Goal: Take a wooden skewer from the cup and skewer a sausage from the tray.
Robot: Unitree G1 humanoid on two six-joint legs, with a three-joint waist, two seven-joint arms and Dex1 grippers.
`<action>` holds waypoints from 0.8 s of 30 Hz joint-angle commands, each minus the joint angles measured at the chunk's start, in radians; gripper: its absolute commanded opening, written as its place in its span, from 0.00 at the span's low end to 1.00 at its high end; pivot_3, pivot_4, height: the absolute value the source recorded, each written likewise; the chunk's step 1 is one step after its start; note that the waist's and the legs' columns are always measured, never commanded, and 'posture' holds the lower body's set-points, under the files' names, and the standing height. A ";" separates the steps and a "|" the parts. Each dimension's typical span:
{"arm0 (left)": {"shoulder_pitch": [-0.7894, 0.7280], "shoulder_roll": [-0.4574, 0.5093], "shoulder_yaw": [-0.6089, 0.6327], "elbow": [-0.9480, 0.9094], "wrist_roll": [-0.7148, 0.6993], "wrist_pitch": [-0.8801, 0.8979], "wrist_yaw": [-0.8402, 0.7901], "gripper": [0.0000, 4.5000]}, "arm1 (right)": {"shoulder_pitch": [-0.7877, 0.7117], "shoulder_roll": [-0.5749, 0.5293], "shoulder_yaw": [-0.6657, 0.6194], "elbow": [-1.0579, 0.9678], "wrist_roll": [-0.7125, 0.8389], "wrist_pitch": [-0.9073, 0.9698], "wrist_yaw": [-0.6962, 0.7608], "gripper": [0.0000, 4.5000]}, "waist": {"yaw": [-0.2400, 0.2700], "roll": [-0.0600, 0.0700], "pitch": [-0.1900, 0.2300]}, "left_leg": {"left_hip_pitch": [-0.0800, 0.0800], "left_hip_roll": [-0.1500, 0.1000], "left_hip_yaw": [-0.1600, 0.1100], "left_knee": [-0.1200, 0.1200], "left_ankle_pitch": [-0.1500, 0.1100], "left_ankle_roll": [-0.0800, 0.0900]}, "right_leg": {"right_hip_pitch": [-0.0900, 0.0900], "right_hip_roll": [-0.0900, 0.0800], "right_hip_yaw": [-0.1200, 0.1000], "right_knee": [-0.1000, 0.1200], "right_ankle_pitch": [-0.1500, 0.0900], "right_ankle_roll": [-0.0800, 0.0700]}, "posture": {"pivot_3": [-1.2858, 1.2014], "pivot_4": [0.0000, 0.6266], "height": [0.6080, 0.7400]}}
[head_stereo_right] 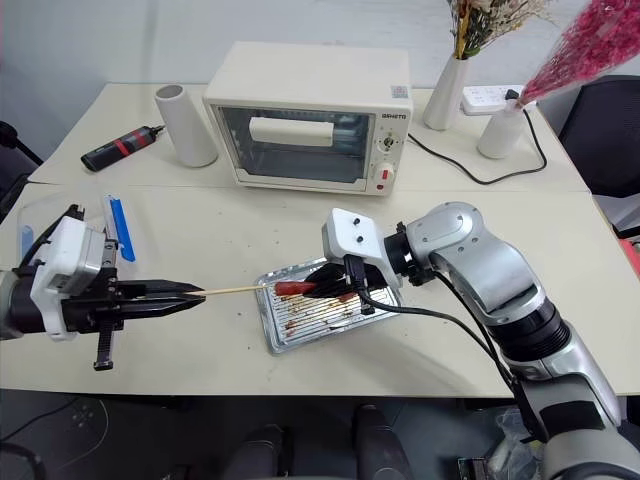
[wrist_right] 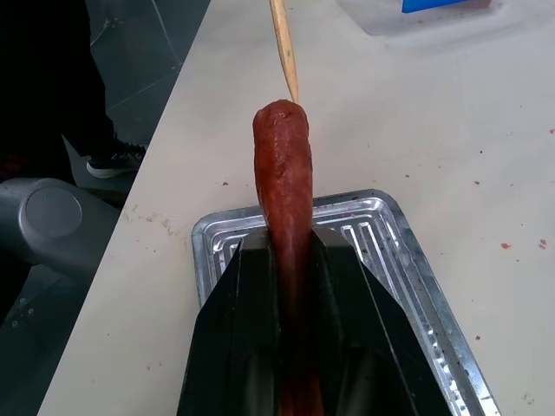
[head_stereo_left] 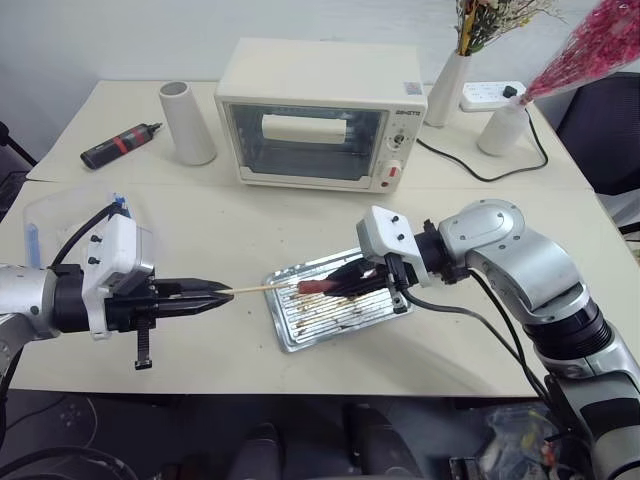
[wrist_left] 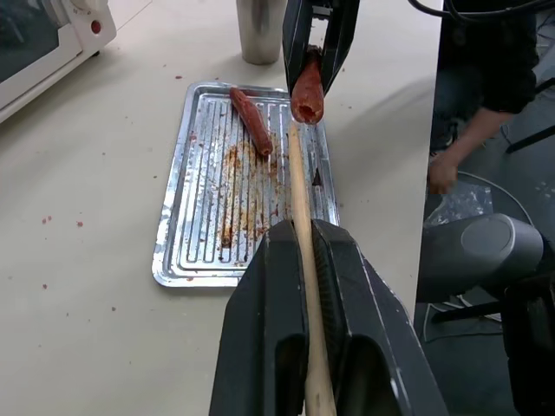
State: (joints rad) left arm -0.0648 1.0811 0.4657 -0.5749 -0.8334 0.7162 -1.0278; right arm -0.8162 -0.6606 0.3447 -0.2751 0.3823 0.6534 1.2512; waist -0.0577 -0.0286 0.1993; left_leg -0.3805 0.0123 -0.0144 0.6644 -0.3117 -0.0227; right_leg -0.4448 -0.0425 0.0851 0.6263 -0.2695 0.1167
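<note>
The left gripper (head_stereo_left: pixel 215 295) is seen at the lower left of the left eye view, its black fingers closed tight on the wooden skewer (head_stereo_left: pixel 262 287). The skewer's long axis is laid nearly level, running from the fingertips toward the right of the frame, with the pointed tip directed at the sausage (head_stereo_left: pixel 318 287). In the right wrist view the tip is observed at the sausage's free end; whether it is touching or has entered cannot be told.

The right gripper (head_stereo_left: pixel 345 283) is placed near the centre of the frame, above the tray (head_stereo_left: pixel 287 330), with its fingers closed on the sausage. The sausage is held lifted clear of the tray. Its long axis is in line with the skewer, its free end pointing to the left of the frame, toward the skewer tip.

The tray is found on the table (head_stereo_left: pixel 220 230), lower centre, its long side slanted up to the right. A second, darker sausage (wrist_left: pixel 251 120) is noted lying on the ridged bottom in the left wrist view, along with brown stains.

The cup (wrist_left: pixel 261 29) is recorded beyond the tray's far end in the left wrist view.
</note>
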 commanded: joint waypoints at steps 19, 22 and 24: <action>-0.061 -0.005 -0.047 -0.008 0.006 -0.022 0.012 0.00 | -0.025 0.024 -0.027 -0.052 0.026 0.003 -0.028 0.10 | 0.000 0.000 0.000 | 0.000 0.000 0.000 0.000 0.000 0.000 | 0.000 0.000 0.000 0.000 0.000 0.000 | 0.52 0.24 1.00; -0.081 -0.010 -0.075 -0.003 0.011 -0.028 0.015 0.00 | -0.031 0.036 -0.026 -0.056 0.027 0.004 -0.034 0.10 | 0.001 0.000 0.000 | 0.000 0.000 0.000 0.000 0.000 0.000 | 0.000 0.000 0.000 0.000 0.000 0.000 | 0.52 0.24 1.00; -0.099 -0.016 -0.098 0.004 0.019 -0.033 0.018 0.00 | -0.037 0.046 -0.022 -0.053 0.023 0.002 -0.036 0.10 | 0.000 0.000 0.000 | 0.000 0.000 0.000 0.000 0.000 0.000 | 0.000 0.000 0.000 0.001 0.000 0.000 | 0.52 0.24 1.00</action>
State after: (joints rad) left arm -0.1500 1.0682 0.3726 -0.5723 -0.8218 0.7016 -1.0163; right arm -0.8211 -0.6206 0.3449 -0.2896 0.3878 0.6585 1.2199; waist -0.0573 -0.0286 0.1993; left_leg -0.3805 0.0119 -0.0146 0.6649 -0.3117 -0.0227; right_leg -0.4448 -0.0422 0.0850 0.6271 -0.2695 0.1167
